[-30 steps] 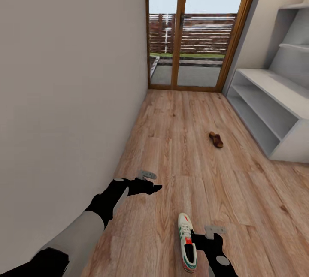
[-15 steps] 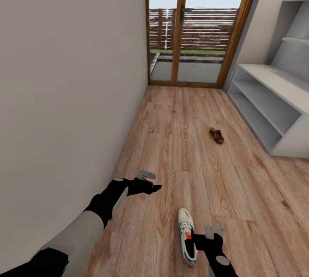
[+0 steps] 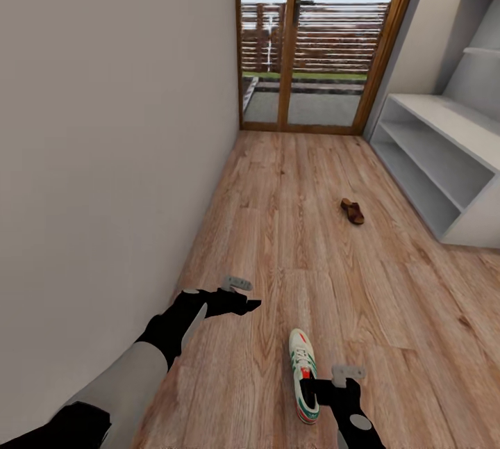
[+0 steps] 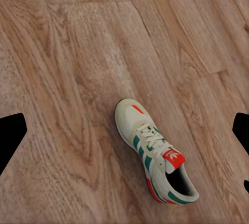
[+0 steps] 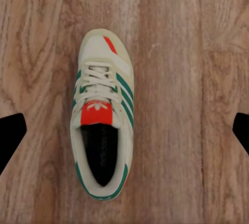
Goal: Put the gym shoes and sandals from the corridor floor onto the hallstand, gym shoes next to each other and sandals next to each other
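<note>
Shoe (image 3: 303, 375) lay flat on floor (image 3: 312, 261), right hand (image 5: 124, 130) spread wide above it, left hand (image 4: 124, 141) wide too, sandal (image 3: 352, 211) near rack (image 3: 444, 157)

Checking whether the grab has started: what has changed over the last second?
Only the robot's body shifted a little: the rack slid right in view and the sneaker sits slightly higher. Nothing was grabbed or released. The right gripper still hovers open over the sneaker, the left gripper stays open, and the sandal lies untouched on the floor.
</note>
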`<state>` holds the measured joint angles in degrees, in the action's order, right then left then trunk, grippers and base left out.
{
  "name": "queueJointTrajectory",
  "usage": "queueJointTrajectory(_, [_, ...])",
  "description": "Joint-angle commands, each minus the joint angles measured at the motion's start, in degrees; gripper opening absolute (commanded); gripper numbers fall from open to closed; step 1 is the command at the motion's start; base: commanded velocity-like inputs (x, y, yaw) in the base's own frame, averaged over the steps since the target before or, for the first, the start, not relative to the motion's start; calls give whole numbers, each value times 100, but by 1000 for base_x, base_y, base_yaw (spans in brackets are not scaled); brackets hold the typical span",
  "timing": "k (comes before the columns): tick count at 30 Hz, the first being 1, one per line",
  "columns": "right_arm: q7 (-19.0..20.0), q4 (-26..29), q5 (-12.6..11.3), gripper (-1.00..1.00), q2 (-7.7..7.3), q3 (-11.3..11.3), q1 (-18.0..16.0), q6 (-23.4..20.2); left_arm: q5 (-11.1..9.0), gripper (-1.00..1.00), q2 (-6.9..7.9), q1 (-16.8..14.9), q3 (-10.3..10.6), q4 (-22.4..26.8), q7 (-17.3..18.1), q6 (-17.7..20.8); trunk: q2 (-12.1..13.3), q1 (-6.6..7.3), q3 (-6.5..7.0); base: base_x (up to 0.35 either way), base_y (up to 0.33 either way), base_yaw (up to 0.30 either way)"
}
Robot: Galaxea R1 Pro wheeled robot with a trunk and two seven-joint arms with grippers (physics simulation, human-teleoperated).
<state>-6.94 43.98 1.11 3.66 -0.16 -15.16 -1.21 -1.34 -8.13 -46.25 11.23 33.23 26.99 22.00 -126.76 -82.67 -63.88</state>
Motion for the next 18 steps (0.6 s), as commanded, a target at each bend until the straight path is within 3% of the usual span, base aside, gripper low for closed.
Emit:
queueJointTrajectory(1, [-18, 5, 12, 100, 1, -1, -2, -12, -16, 100, 2, -1, 3, 8, 8, 42, -43, -21, -32, 0, 0, 0])
queueJointTrajectory(18, [-18, 6, 12, 100, 3, -1, -1, -11, -16, 100, 4, 10, 2, 8, 11, 42, -725, -395, -491, 0, 0, 0])
